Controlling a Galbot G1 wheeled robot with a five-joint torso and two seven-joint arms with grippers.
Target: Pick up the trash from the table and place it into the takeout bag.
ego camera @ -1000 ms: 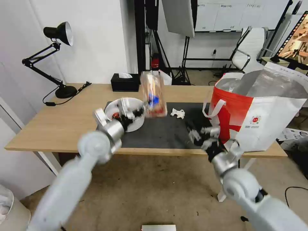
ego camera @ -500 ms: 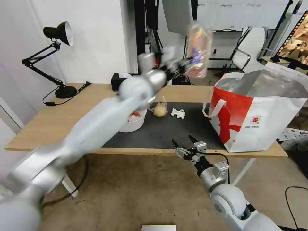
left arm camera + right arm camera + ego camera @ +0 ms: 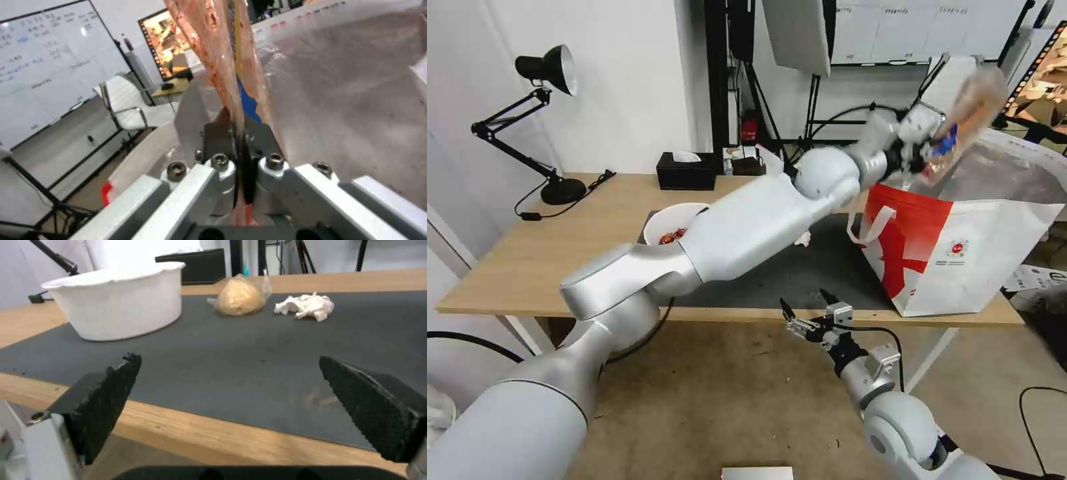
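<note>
My left gripper (image 3: 928, 148) is shut on the edge of the clear clamshell tray (image 3: 970, 100), which it holds tilted above the open mouth of the white-and-red takeout bag (image 3: 960, 247). Up close, the left gripper (image 3: 240, 133) pinches the tray (image 3: 218, 56) over the bag's foil lining (image 3: 351, 100). On the table's dark mat (image 3: 249, 356) stand the white bowl (image 3: 120, 303), the knotted bag with a beige lump (image 3: 240, 296) and the crumpled tissue (image 3: 307, 305). The bowl (image 3: 670, 225) is partly hidden by my left arm. My right gripper (image 3: 807, 313) hangs open just before the table's front edge.
A black tissue box (image 3: 687, 172) and a black desk lamp (image 3: 550, 120) stand at the back of the light-wood table (image 3: 547, 253). The takeout bag fills the table's right end. An office chair (image 3: 950, 100) and stands are behind.
My left arm swung the clamshell tray up from over the mat and rightward to above the bag's opening. The right gripper drew back from the bag to the table's front edge.
</note>
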